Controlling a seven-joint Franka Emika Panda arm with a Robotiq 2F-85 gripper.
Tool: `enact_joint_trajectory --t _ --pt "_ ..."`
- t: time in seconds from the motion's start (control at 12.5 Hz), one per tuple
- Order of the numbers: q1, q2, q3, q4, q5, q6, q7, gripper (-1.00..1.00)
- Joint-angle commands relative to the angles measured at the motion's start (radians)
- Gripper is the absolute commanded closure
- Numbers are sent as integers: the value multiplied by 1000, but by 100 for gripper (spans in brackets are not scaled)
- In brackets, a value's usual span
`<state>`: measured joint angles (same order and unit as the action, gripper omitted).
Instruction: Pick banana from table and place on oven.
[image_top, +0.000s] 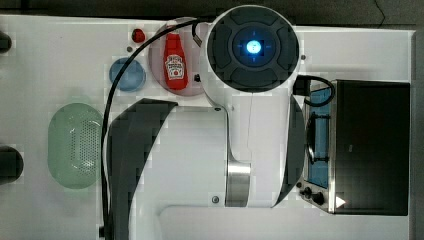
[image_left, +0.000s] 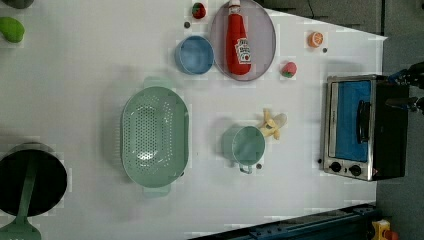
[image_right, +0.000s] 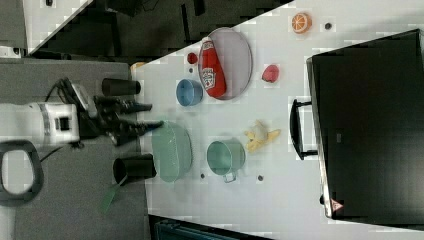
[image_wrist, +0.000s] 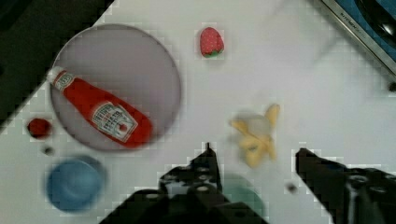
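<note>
While the small pale-yellow, half-peeled toy banana (image_wrist: 258, 136) lies on the white dotted surface (image_left: 75, 75) just beside the pale-green mug (image_left: 247, 145), the black gripper (image_wrist: 254, 161) hangs above it, fingers spread wide and empty, probably lining up to straddle it before carrying it to the black-topped silver toaster oven (image_left: 387, 130).

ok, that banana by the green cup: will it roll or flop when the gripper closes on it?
Probably won't roll: the banana lies flat on splayed peel flaps. It looks like a small moulded toy, so likely light and stiff. The flaps may snag or twist it between the open gripper fingers.
</note>
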<state>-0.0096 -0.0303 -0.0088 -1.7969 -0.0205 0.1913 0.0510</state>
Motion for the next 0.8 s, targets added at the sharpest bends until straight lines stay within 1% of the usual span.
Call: enact_joint_trajectory --t 0.08,0.24,0.48,0.8 --pt "-12 -457 -15 -255 6 -172 46 -59" --pt "-12 -456 -14 -255 7 -170 46 -100" --pt "-12 -427 -13 -265 7 -151 46 -100" --pt "-12 -301 -13 -316 7 -65 46 -100"
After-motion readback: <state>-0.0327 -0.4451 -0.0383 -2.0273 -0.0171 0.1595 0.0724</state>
